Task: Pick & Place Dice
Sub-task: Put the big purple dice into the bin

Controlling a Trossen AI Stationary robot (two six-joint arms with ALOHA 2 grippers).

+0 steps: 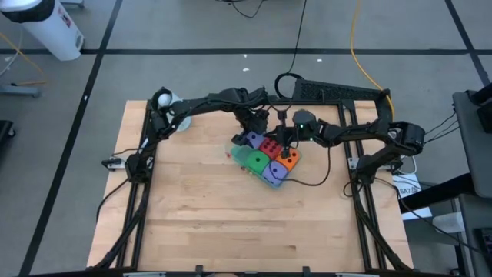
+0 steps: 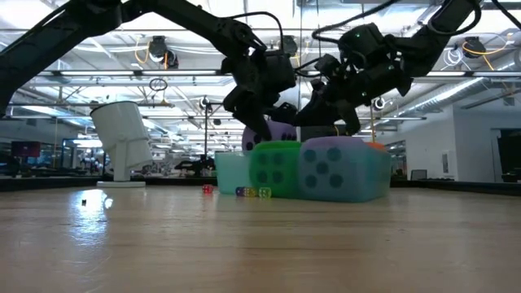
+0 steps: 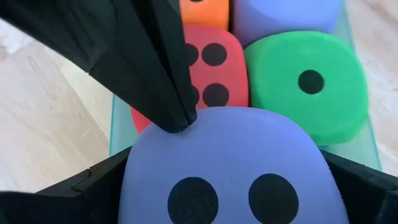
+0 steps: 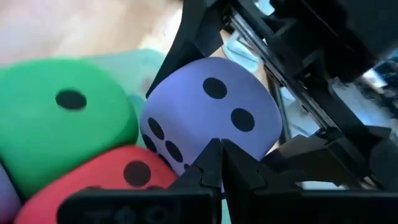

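A translucent green tray (image 1: 233,152) near the table's middle holds a green die (image 1: 254,160), a red die (image 1: 270,146), an orange die (image 1: 289,160) and a purple-blue die (image 1: 274,175). A second purple-blue die (image 3: 236,162) sits at the tray's far left end, between the fingers of my left gripper (image 1: 250,136). In the low view this die (image 2: 281,133) stands higher than the green die (image 2: 277,169). My right gripper (image 4: 219,155) is shut and reaches over the red die, its tips against the second purple-blue die. My left gripper is open around the second purple-blue die, one finger on each side, slanting down from the table's far left. The die sits upright, higher than the other dice; whether its underside touches the tray cannot be seen. My right gripper's shut fingertips (image 3: 179,121) touch the same die near one upper edge (image 4: 208,134), coming from the table's right, nearly level.
A white cup-like object (image 1: 165,100) stands at the table's far left corner, seen tilted in the low view (image 2: 122,138). A few tiny coloured dice (image 2: 252,192) lie on the wood beside the tray. The table's near half (image 1: 231,223) is bare wood.
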